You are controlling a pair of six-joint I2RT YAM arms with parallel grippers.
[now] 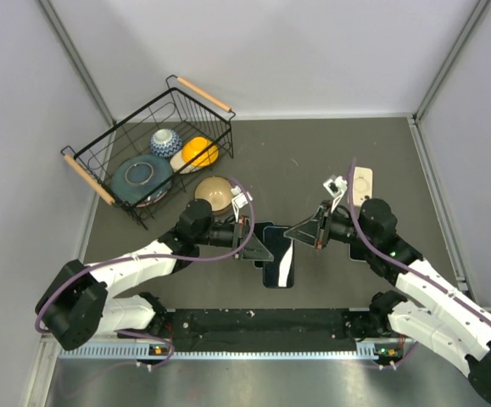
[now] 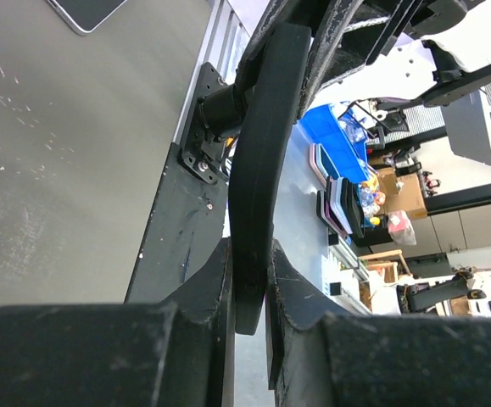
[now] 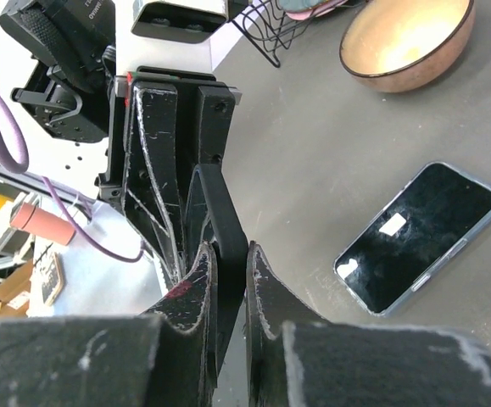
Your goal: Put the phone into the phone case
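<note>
Between the arms, left pincer (image 2: 249, 254) and right pincer (image 3: 228, 254) clamp the phone case (image 3: 220, 203); basket (image 1: 122, 119) holds plate (image 1: 142, 176), patterned bowl (image 1: 166, 140), yellow bowl (image 1: 199, 153).

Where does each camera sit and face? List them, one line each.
Top: above, behind the bases, looking down on both arms, table and basket.
Left wrist: past the left gripper, shut on the case, toward the table's near edge.
Right wrist: past the right gripper, gripping that case, toward phone and bowl.
Shared: top and right wrist show phone and bowl.
</note>
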